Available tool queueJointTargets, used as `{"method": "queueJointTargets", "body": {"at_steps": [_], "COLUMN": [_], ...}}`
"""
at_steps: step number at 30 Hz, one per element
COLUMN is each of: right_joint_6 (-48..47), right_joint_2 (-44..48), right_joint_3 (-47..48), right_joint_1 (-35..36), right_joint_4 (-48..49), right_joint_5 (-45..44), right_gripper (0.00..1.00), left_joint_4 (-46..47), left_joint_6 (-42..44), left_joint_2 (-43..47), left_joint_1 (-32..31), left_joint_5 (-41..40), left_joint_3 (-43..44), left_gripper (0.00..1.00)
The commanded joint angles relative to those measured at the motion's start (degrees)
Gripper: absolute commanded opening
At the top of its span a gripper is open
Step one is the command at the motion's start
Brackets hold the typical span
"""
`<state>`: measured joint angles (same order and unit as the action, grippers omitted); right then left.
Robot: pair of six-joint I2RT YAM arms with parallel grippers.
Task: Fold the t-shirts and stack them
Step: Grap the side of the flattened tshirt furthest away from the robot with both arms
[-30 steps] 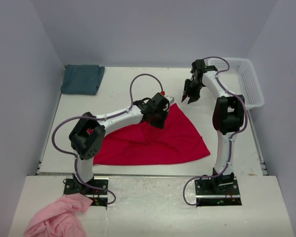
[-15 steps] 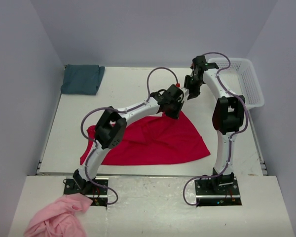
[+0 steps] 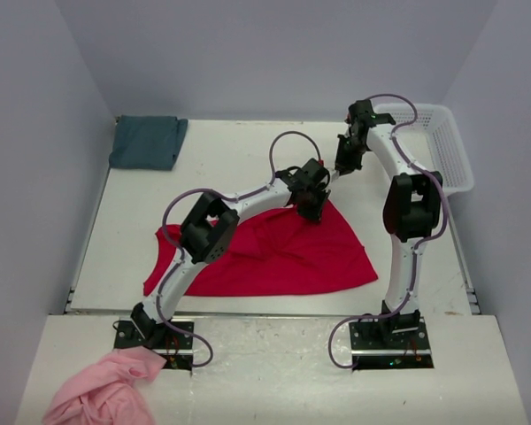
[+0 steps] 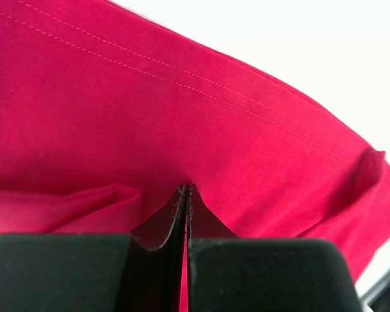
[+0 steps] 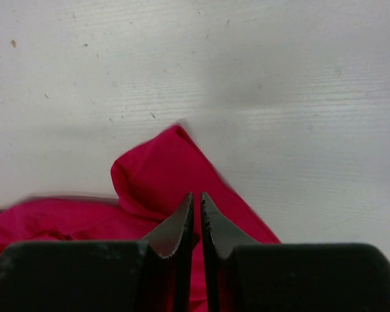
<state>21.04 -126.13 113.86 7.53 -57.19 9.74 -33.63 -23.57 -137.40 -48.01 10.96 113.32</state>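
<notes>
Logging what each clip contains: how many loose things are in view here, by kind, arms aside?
Shirts: 2, the red shirt and the teal shirt
Pink cloth: 1
Basket: 1
Total: 4

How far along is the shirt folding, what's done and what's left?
Done: the dull teal cotton t-shirt lies folded at the table's far left corner. In hand: the bright crimson cotton t-shirt is spread mid-table, with the left gripper shut on the cloth well inside its edge; the right gripper sits nearly closed over a corner, grip unclear. Remaining: finish folding the crimson shirt and stack it with the teal one.
</notes>
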Motion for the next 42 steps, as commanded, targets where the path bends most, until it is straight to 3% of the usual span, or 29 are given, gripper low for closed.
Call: {"method": "queueJointTargets", "body": {"at_steps": [1,6,11,16,20,23,31,42], "right_joint_6": [1.3,2.6,3.1,1.1,1.3,2.1,2.3,3.1], "right_joint_2": [4.3,7.5,11.7,9.9,7.9,7.6,7.1,8.8], "right_joint_3": [0.0,-0.1,-2.0,-0.7,-4.5,-8.2,-11.9,-22.4], "right_joint_1": [-1.0,-4.2,-7.0,-7.3,-7.1,-6.7,-6.3,-5.0], "right_joint_4": [0.7,0.8,2.9,1.2,2.3,3.5,1.3,1.0], "right_joint_5": [-2.3,-5.5,-5.9,0.9,6.0,7.0,-1.3,-7.1], "right_gripper": [0.09,0.09,0.12,0.15,0.32,0.38,0.41,0.40], "left_joint_4": [3.8,9.1,10.5,11.2,11.2,12.4,13.9,15.1], "left_joint_6": [-0.7,-1.9,-1.7,-1.6,-1.7,-1.7,-1.5,-2.2], "left_joint_2": [-1.6,-2.1,-3.1,-3.8,-3.2,-0.8,3.5,5.3], "left_joint_1": [-0.1,-0.4,-1.1,-1.9,-2.0,-2.1,-2.0,-2.0], "left_joint_5": [8.4,17.6,20.0,21.8,22.2,22.0,20.6,21.2], "left_joint_3": [0.0,-3.0,-3.6,-3.5,-4.5,-7.3,-13.8,-15.5], "left_gripper": [0.00,0.00,0.00,0.00,0.00,0.00,0.00,0.00]}}
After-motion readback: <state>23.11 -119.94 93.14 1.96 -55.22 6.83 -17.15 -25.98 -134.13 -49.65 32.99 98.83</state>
